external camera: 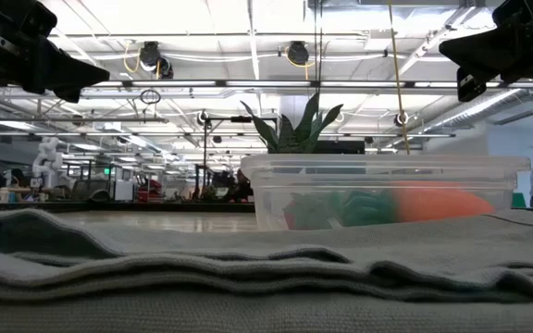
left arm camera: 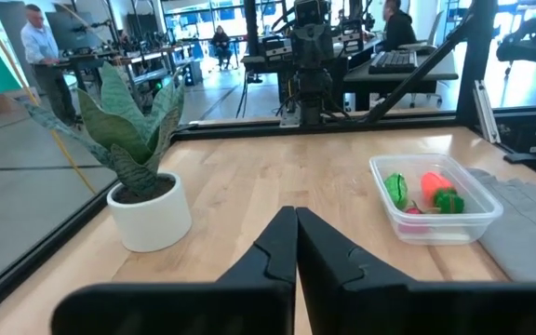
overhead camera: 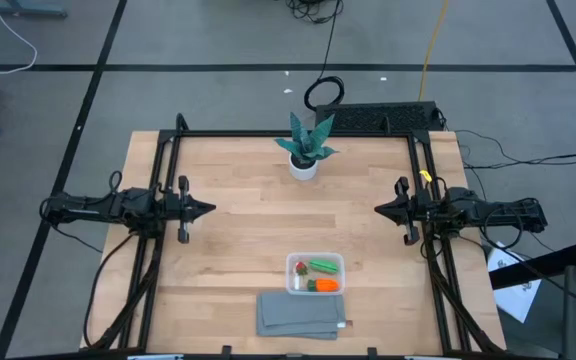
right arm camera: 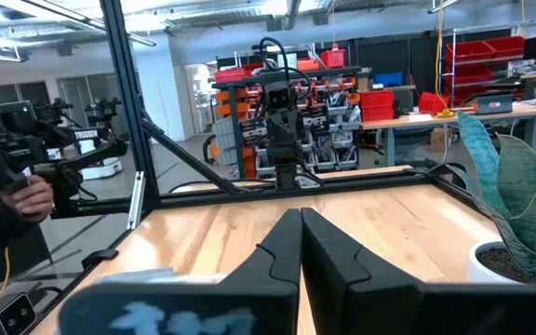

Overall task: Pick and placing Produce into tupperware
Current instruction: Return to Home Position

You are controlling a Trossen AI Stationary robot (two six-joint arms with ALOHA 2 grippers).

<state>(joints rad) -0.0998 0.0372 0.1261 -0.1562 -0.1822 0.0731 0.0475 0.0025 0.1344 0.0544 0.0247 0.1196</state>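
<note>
The clear tupperware [overhead camera: 314, 273] stands on the table near its front edge; it also shows in the left wrist view as the tupperware [left arm camera: 435, 200]. Inside lie the produce: a green piece [overhead camera: 322, 266], an orange carrot [overhead camera: 325, 285] and a small red berry [overhead camera: 299, 268]. My left gripper [overhead camera: 211, 209] is shut and hovers at the table's left side, pointing level toward the middle. My right gripper [overhead camera: 378, 209] is shut at the table's right side, pointing toward the middle. Both are far from the box and hold nothing.
A teal leafy plant in a white pot [overhead camera: 305, 150] stands at the table's far middle. A flat grey folded cloth [overhead camera: 301, 315] lies just in front of the tupperware at the near edge. A black frame [overhead camera: 168, 150] borders the table. Bare wood lies between the grippers.
</note>
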